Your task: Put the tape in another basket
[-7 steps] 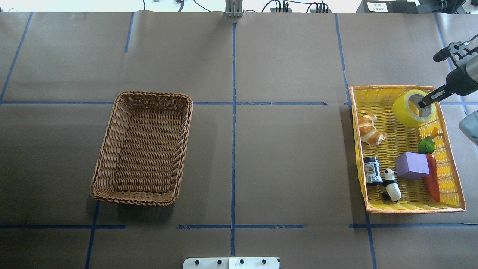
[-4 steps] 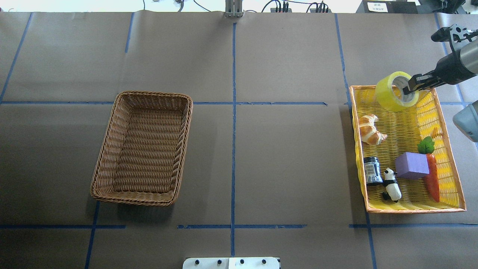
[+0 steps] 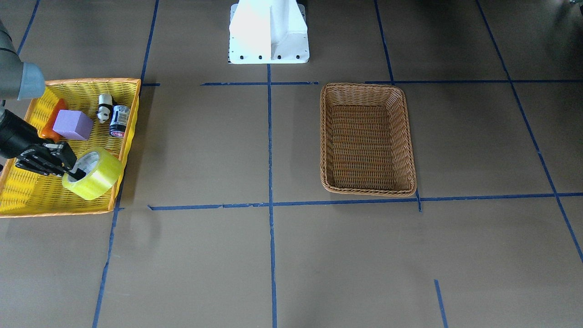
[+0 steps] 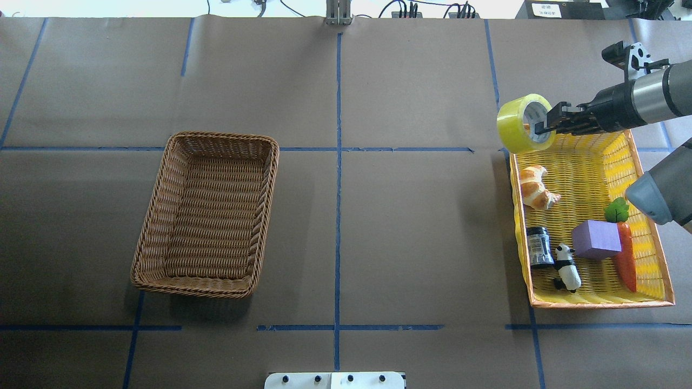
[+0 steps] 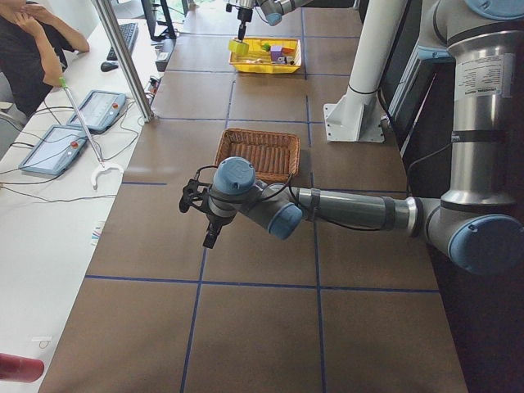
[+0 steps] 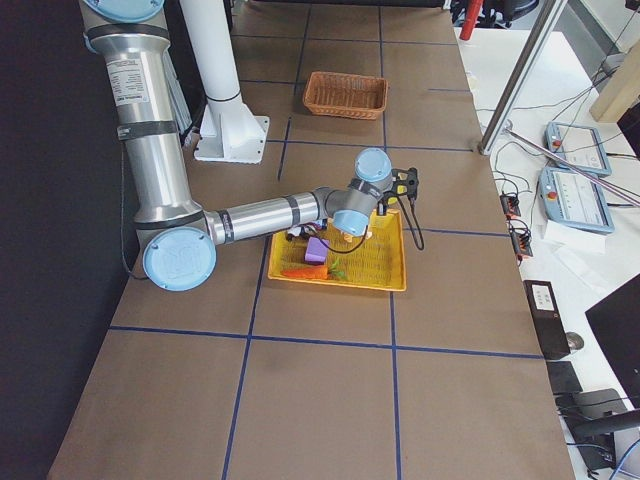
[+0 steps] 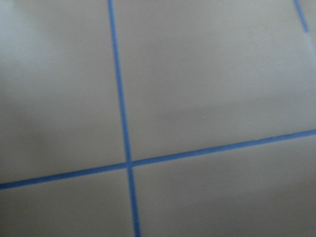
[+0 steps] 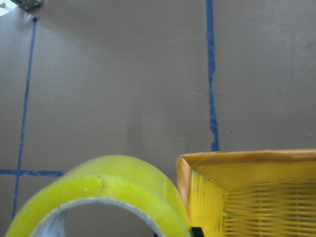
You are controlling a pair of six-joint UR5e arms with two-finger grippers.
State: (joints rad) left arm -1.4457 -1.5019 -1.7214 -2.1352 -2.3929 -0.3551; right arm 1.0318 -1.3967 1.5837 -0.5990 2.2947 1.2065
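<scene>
My right gripper (image 4: 543,127) is shut on the yellow-green tape roll (image 4: 523,123), one finger inside the pale core. It holds the roll tilted in the air over the far left corner of the yellow tray (image 4: 594,304). The front view shows the tape (image 3: 94,173) and gripper (image 3: 75,172) above the tray's rim (image 3: 59,211). The right wrist view shows the tape (image 8: 103,182) beside the tray corner (image 8: 237,159). The brown wicker basket (image 4: 208,213) sits empty on the left half of the table. My left gripper (image 5: 203,219) hovers over bare table beyond the basket; I cannot tell its state.
The yellow tray holds a croissant (image 4: 535,187), a dark jar (image 4: 539,247), a panda figure (image 4: 566,267), a purple block (image 4: 596,239) and a carrot (image 4: 626,259). The white robot base (image 3: 268,32) stands at the table's edge. An operator (image 5: 33,41) sits at the side.
My right gripper has lifted the tape out of the yellow tray and carried it left, from inside the tray's far right corner to above its far left corner.
</scene>
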